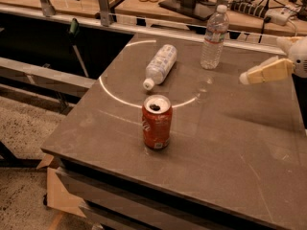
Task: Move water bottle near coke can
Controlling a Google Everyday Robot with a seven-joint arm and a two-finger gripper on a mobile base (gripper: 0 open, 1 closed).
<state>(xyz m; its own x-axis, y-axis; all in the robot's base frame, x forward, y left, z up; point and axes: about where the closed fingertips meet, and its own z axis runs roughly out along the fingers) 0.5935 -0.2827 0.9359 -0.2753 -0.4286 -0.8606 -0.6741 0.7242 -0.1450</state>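
Water bottle (214, 37): clear ribbed plastic, white cap, narrow pale label band round the upper half, taller than anything else on the table (240, 147). Upright near the far edge, right of centre, close to a thin white ring (106, 91) marked on the top. Well apart from the can (157, 122), red with a silver opened top, upright nearer the front edge, just in front of the ring's near arc. Between the two and to the left, a second bottle (159, 65) on its side, mostly wrapped in a pale label, cap toward the can. Cream gripper (247, 77) at the right edge, in the air above the table, pointed left, right of the water bottle and apart from it; nothing in its hold; how far open, cannot tell.
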